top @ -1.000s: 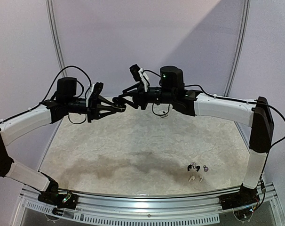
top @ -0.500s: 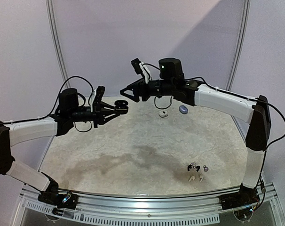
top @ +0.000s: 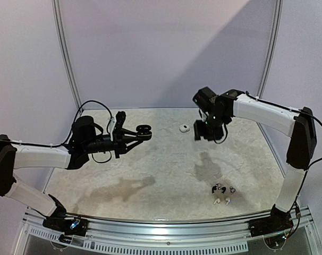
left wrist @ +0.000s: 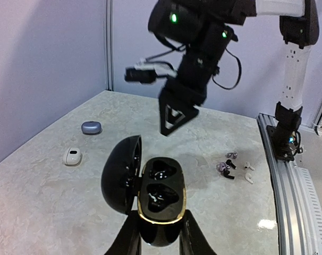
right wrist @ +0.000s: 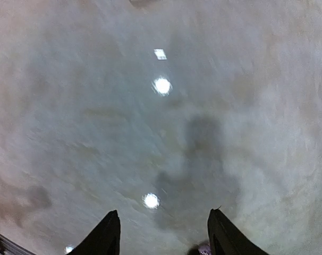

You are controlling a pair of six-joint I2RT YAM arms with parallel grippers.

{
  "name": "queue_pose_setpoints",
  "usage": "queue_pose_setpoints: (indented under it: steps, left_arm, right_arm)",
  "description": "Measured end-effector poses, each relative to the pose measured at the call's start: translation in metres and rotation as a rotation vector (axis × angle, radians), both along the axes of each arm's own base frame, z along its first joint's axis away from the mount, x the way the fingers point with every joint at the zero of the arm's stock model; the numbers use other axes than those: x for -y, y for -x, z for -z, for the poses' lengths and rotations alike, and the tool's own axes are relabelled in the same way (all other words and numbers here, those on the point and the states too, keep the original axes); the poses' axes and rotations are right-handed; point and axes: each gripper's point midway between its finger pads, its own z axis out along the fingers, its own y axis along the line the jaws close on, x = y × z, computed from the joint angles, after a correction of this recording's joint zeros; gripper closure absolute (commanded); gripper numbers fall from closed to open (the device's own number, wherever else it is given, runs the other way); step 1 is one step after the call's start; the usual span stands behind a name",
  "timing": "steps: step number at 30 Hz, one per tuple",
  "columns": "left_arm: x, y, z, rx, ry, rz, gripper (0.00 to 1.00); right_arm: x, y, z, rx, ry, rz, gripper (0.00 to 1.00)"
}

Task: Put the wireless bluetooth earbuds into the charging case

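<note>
My left gripper (left wrist: 161,227) is shut on the base of a black charging case (left wrist: 162,197) with a gold rim, held in the air over the left of the table. Its lid (left wrist: 118,175) stands open to the left, and both wells look empty. The same charging case (top: 143,130) shows in the top view at the tip of the left gripper (top: 135,134). The earbuds (top: 222,194) lie in a small cluster near the front right: black, purplish and white stemmed earbuds (left wrist: 235,166). My right gripper (right wrist: 163,222) hangs open above the table, nothing between its fingers; one purplish earbud (right wrist: 204,248) peeks in at the bottom edge.
A small white case (top: 185,128) lies at the back of the table, and a grey-blue case (left wrist: 91,127) lies beside it. The right gripper (top: 204,132) points down just right of the white case. The metal rail (top: 166,229) runs along the near edge.
The right arm has pulled away from the left gripper, swung right and turned down toward the table. The left arm has moved a little to the right and lowered slightly, still holding the open case.
</note>
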Motion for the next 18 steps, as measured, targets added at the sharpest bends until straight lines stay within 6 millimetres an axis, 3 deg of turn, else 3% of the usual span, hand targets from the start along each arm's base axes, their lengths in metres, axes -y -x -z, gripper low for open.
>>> queue_pose_setpoints:
  steps: [2, 5, 9, 18]
  left_arm:
    - [0.002, 0.003, 0.001, 0.004, -0.002, -0.003, 1.00]
    - [0.006, 0.007, 0.003, 0.011, -0.005, -0.002, 1.00]
    - [0.011, 0.017, 0.000, 0.029, -0.002, 0.018, 1.00]
    - [0.017, 0.025, 0.001, 0.058, -0.011, 0.032, 1.00]
  right_arm:
    - [0.025, 0.028, 0.034, -0.116, 0.101, 0.042, 0.58]
    - [0.058, 0.067, 0.070, -0.259, 0.211, 0.095, 0.62]
    - [0.081, 0.099, 0.087, -0.344, 0.253, 0.134, 0.66]
    - [0.101, 0.136, 0.114, -0.436, 0.258, 0.172, 0.71]
